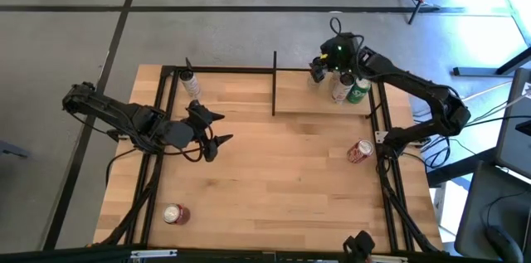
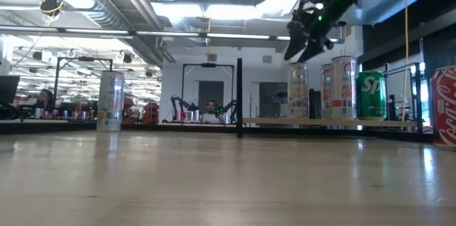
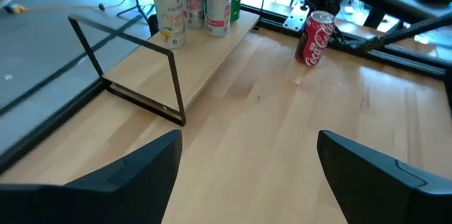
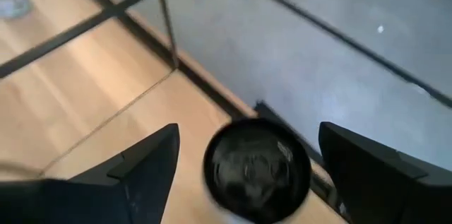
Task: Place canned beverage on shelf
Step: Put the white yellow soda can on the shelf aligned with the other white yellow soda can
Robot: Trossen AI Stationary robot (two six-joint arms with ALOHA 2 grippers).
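Note:
The shelf, a light-wood board with black rails, stands at the table's far right. Several cans stand upright on its right end, among them a white one and a green one. My right gripper hangs open just above the leftmost of these, a black-topped can, with a finger on either side and clear of it. In the low view that gripper is above the can. My left gripper waits open over the table's left middle, with nothing between its fingers.
A red cola can stands on the table near the right edge. Another red can is at the near left, and a slim pale can at the far left. The shelf's upright black post marks its left end.

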